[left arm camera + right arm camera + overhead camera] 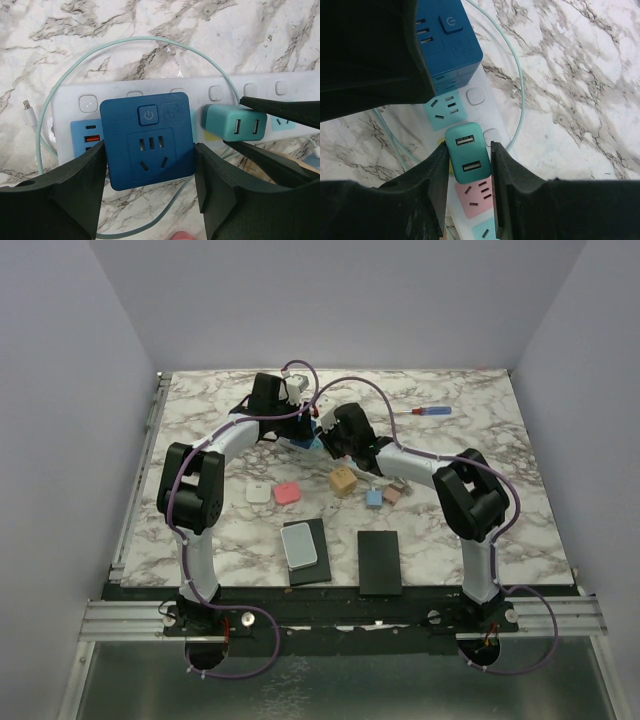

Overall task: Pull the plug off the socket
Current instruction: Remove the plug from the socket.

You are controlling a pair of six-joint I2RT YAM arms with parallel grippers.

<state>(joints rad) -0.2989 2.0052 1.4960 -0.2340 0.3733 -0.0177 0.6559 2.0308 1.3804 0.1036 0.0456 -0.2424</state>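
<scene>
Found at the far middle of the marble desk [480,430], beneath both wrists: the socket [227,86], lying flat, long and white, with a row of buttons along one edge and pastel faces along the other. Plugged into it side by side, with a narrow gap between: a dark blue adapter [150,142] with a power button on its top face, and the teal plug [468,159] with two USB slots facing up. As for the left claw [149,155]: set around the blue adapter, one black finger against each flank, seemingly touching. As for the right claw [468,162]: pinching the teal plug, fingers pressed to both of its sides, with that plug seated upright on the strip between a teal face and a pink face. Looped around the socket on the desk: a thin mint cable [65,82], ending in a white connector tip [29,112] beside the strip's end. Nearer the arm bases, well apart from the socket: a pink tile [287,492], a white tile [258,493], a wooden cube [343,481], a small blue block [374,497] and a tan block [392,494]. Closer still: a black pad [379,562] and, left of it, a second pad [308,577] carrying a pale grey slab [299,545]. Off at the far right: a screwdriver [425,411].
</scene>
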